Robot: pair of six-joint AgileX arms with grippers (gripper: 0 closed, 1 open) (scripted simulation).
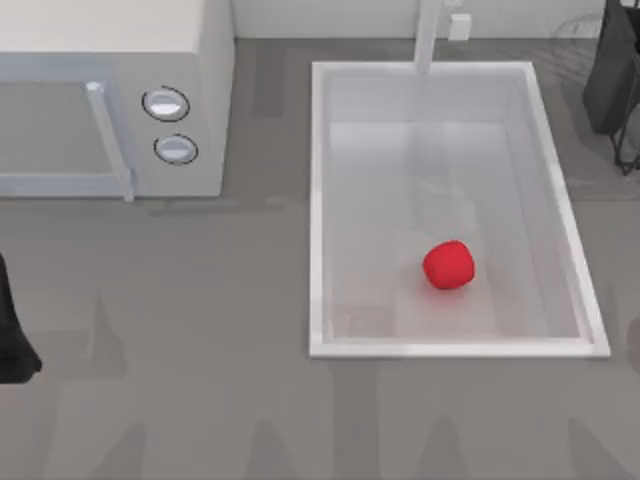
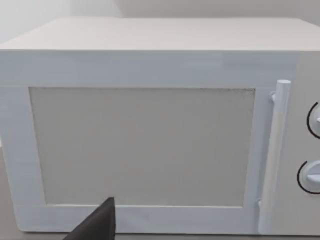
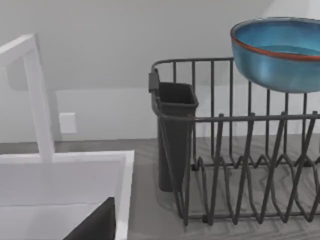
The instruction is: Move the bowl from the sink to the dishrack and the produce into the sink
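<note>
- One bright red produce (image 1: 448, 265) sits on the pale floor of the sink (image 1: 320, 200), toward the near right part of the basin, clear of every wall.
- White faucet (image 1: 428, 35) stands at the sink's far short side; the right wrist view catches it too, beside the sink's rim (image 3: 125, 170).
- Over in the right wrist view, the blue bowl (image 3: 277, 52) with its reddish-brown rim is up above the dark wire dishrack (image 3: 240, 165); whether it touches the wires, I cannot tell.
- Dark cutlery holder (image 3: 172, 135) hangs at the dishrack's corner nearest the sink.
- Dishrack edge (image 1: 612, 80) shows at the far right of the tabletop (image 1: 200, 350) in the top view.
- White microwave (image 1: 110, 95) occupies the far left, door handle (image 2: 272, 155) and two dials (image 1: 166, 104) facing forward.
- Left tool (image 2: 97, 222): a single dark tip pointing at the microwave door; apart or together, I cannot tell.
- Right tool (image 3: 95, 222): a dark tip overlapping the sink's rim in its wrist view; its state, likewise, I cannot tell.
</note>
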